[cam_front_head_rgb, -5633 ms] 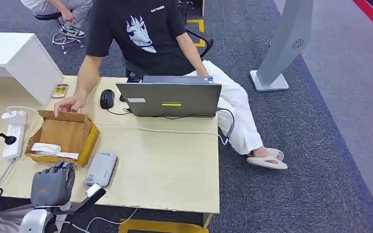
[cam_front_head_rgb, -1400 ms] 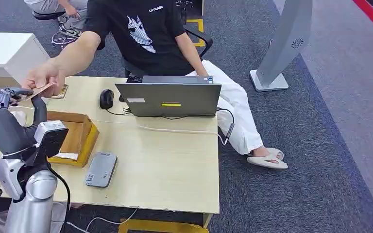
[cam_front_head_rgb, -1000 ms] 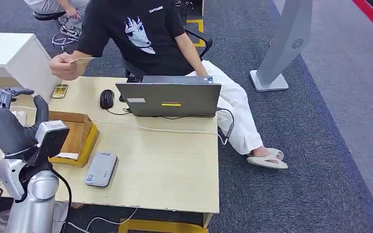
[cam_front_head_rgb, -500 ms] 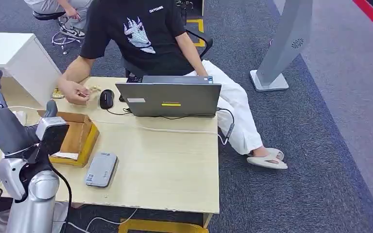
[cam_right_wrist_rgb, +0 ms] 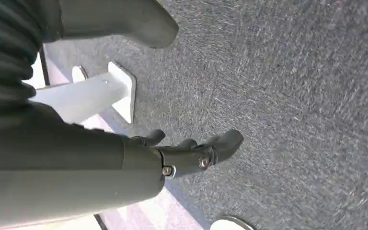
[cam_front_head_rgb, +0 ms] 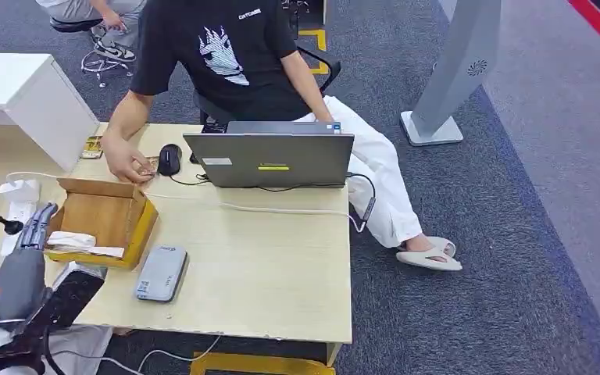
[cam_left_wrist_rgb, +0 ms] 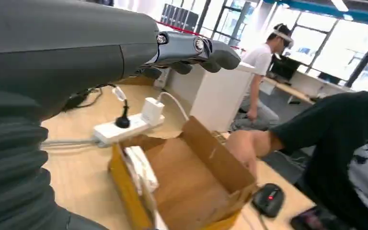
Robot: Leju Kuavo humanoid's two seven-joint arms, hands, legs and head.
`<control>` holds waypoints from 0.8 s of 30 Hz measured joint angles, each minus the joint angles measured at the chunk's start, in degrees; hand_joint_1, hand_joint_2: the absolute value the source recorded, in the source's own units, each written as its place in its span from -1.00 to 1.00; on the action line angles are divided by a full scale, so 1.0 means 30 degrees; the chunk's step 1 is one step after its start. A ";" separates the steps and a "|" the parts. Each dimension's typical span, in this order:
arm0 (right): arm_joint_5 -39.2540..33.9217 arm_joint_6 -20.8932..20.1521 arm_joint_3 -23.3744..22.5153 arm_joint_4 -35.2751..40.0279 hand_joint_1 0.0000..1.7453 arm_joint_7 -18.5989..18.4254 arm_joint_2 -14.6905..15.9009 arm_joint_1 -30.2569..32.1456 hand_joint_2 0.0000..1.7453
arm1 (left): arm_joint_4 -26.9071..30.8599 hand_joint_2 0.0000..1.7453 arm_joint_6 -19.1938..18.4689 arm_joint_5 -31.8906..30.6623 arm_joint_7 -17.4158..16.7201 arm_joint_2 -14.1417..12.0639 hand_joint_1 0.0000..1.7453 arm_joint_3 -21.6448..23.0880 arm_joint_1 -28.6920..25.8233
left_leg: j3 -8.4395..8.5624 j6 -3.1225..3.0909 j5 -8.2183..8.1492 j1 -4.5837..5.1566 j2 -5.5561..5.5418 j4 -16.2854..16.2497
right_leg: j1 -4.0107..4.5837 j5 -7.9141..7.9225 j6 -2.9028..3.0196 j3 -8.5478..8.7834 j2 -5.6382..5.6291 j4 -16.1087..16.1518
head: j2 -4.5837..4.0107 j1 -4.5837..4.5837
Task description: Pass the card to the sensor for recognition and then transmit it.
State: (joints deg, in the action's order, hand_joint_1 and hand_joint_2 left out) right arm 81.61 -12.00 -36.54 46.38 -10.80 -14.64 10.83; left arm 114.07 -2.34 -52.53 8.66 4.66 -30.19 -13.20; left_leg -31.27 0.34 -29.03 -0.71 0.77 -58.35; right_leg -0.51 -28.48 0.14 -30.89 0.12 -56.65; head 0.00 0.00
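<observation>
My left hand [cam_front_head_rgb: 19,273] hangs low at the table's front left corner, fingers [cam_left_wrist_rgb: 196,47] stretched out and holding nothing. It is just short of the open cardboard box [cam_front_head_rgb: 144,222], which has white slips [cam_front_head_rgb: 74,241] lying inside. The grey sensor box [cam_front_head_rgb: 162,272] lies flat on the table right of the cardboard box. A seated person's hand [cam_front_head_rgb: 128,165] presses the tan card [cam_front_head_rgb: 149,162] onto the table beside the black mouse [cam_front_head_rgb: 170,158]. My right hand [cam_right_wrist_rgb: 124,163] hangs over the grey carpet, fingers extended and empty.
A laptop [cam_front_head_rgb: 270,158] stands open at the table's far edge with a cable trailing right. A white power strip [cam_front_head_rgb: 14,211] lies at the left. A small gold-and-dark card rests near a white cabinet [cam_front_head_rgb: 39,94]. A grey stand [cam_front_head_rgb: 453,78] rises from the carpet.
The person took the card from my raised left hand and brought it down beside the mouse. My left arm dropped from above the box to the table's front left corner.
</observation>
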 joint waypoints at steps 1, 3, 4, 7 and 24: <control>0.0000 -0.0173 0.0050 0.0223 -1.00 0.0007 -0.0015 0.0104 1.00 | 0.0248 1.00 -0.0327 -0.0701 0.0204 0.0145 -1.00 -0.0437 -0.0142 | -0.0001 0.0000 0.0002 0.0001 -0.0003 0.0000 | 0.0001 0.0000 0.0000 0.0007 0.0005 -0.0003 | 0.0000 0.0000; 0.0022 -0.0415 0.0204 0.0633 -1.00 -0.0073 -0.0073 0.0346 1.00 | 0.0772 1.00 -0.0391 -0.2829 0.0795 0.0502 -1.00 -0.1282 -0.0463 | -0.0002 0.0001 0.0002 0.0000 -0.0004 0.0000 | 0.0001 0.0000 0.0001 0.0006 0.0007 -0.0005 | 0.0000 0.0000; 0.0015 -0.0414 0.0283 0.0799 -1.00 -0.0261 -0.0124 0.0438 1.00 | 0.0996 1.00 -0.0218 -0.3978 0.1090 0.0633 -1.00 -0.1722 -0.0549 | 0.0000 0.0001 0.0002 0.0000 -0.0004 0.0000 | 0.0001 0.0000 0.0001 0.0007 0.0007 -0.0006 | 0.0000 0.0000; -0.0088 -0.0407 0.0561 0.1034 -1.00 -0.0707 -0.0131 0.0522 1.00 | 0.1398 1.00 0.0549 -0.6507 0.1530 0.0925 -1.00 -0.2578 -0.0666 | -0.0002 0.0001 0.0002 0.0001 -0.0009 0.0000 | 0.0001 0.0000 0.0001 0.0008 0.0011 -0.0007 | 0.0000 0.0000; 0.1094 -0.0006 0.0787 0.1092 -1.00 0.0081 -0.0131 0.0439 1.00 | 0.1040 1.00 0.1254 -1.2128 -0.1310 -0.0598 -1.00 -0.2308 -0.2137 | 0.0003 0.0005 0.0009 0.0004 -0.0054 0.0000 | 0.0003 -0.0003 0.0005 0.0011 0.0062 -0.0006 | 0.0000 0.0000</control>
State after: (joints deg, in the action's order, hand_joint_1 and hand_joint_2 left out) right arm 84.89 -12.02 -34.18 49.66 -10.56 -15.04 12.15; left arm 117.20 1.42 -88.91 4.73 2.86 -37.11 -19.61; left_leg -31.26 0.35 -29.00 -0.70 0.61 -58.35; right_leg -0.50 -28.49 0.15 -30.86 0.31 -56.67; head 0.00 0.00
